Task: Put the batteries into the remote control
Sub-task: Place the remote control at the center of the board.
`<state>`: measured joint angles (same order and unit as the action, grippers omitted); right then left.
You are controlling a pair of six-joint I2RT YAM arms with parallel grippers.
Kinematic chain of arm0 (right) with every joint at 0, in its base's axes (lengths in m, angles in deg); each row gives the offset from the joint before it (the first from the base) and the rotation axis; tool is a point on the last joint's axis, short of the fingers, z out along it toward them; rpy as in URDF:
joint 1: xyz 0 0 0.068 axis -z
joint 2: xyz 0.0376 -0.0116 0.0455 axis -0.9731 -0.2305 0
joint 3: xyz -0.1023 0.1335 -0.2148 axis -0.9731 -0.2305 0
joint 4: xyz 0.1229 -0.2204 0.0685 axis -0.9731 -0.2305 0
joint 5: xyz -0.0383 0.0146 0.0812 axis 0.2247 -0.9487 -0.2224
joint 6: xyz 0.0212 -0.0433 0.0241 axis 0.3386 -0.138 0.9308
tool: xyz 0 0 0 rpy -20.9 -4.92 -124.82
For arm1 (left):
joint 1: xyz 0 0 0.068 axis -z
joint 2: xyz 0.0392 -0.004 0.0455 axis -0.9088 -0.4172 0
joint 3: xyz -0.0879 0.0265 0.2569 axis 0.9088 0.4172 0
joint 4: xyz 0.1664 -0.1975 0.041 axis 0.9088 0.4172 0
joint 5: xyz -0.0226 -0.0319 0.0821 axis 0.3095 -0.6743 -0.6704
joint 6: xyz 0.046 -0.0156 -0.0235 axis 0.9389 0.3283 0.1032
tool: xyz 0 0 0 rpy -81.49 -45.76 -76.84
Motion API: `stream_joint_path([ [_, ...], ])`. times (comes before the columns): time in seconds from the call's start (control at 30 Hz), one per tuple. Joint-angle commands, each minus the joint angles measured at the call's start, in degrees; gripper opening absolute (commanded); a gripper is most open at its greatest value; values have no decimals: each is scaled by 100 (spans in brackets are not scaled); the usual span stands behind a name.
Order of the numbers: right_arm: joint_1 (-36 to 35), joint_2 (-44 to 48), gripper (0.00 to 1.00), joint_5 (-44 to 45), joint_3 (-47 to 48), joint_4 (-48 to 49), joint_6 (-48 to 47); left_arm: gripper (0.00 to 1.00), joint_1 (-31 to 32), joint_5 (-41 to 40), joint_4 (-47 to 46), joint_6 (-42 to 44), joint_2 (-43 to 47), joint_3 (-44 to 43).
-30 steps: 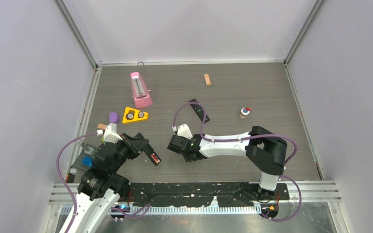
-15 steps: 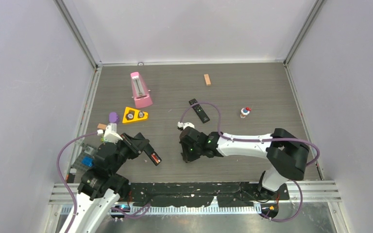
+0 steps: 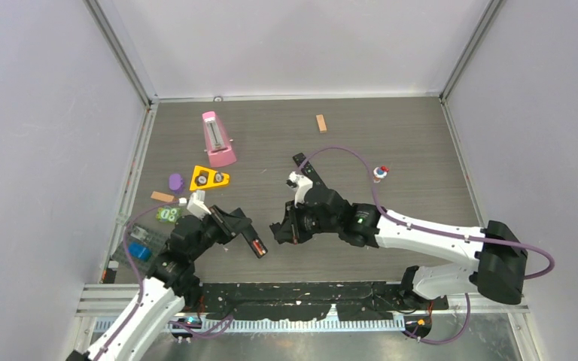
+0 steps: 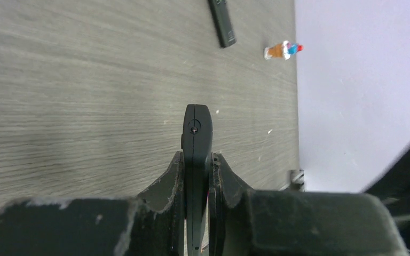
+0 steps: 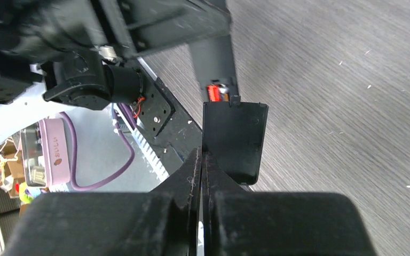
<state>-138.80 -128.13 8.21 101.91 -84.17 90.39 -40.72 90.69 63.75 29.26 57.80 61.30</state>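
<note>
Black remote (image 3: 254, 242) diagonal, tip near-right

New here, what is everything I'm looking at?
remote control: one, black, in the left gripper, back open
battery: at least one, red, in the remote's bay
battery cover: one, black, in the right gripper
black bar: one, black, table centre
pink wedge: one, pink, far left
yellow triangle: one, yellow, left
purple piece: one, purple, beside the triangle
wooden blocks: two, tan, far centre and left edge
small figure: one, red-topped, right of bar
green piece: one, green, left edge
blue piece: one, blue, near-left corner
left gripper: one, black, shut on remote control
right gripper: one, black, shut on battery cover
</note>
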Motion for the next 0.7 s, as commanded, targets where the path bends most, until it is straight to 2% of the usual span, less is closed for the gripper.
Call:
stream_joint_path([
  [0.0, 26, 380, 5, 426, -64, -176, 86, 0, -15, 447, -2551, -532, -982, 501],
  [0.07, 25, 466, 5, 487, -105, -194, 104, 0, 52, 323, -3301, -635, -1577, 575],
  [0.23, 25, 644, 5, 596, -189, -196, 148, 0, 407, -243, -4413, -738, -2677, 458],
  [0.43, 26, 808, 5, 651, -250, -205, 159, 0, 847, -1037, -4912, -804, -3726, 142],
  [0.67, 34, 950, 5, 667, -271, -206, 159, 12, 1127, -1565, -5693, -824, -4892, -48],
])
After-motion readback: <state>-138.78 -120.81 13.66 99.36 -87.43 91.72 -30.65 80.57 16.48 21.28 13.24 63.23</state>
